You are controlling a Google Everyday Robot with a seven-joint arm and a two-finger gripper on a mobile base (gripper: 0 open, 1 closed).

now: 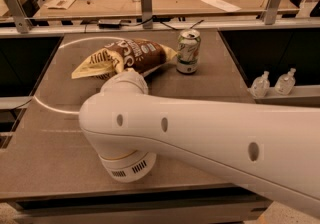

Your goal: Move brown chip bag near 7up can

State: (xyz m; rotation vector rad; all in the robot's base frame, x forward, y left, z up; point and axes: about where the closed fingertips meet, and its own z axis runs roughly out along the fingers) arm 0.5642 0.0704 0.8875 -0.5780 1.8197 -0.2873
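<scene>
Counting now: one brown chip bag (125, 58) near the far edge of the table (215, 85). One 7up can (188, 51) just beside it. Two small clear bottles (272, 84) past the right edge. One arm (200, 138), and one gripper (123, 75) at the bag's near side.

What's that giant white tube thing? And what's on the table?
That white tube is a robot's arm. One camera looks down over it onto a table. On the table lie a brown chip bag and, close on its right, a soda can standing up. The arm's end reaches to the bag. Its gripper, a two-finger pincer, is hidden behind that end, but it holds the bag. Two small bottles stand further right.
</scene>
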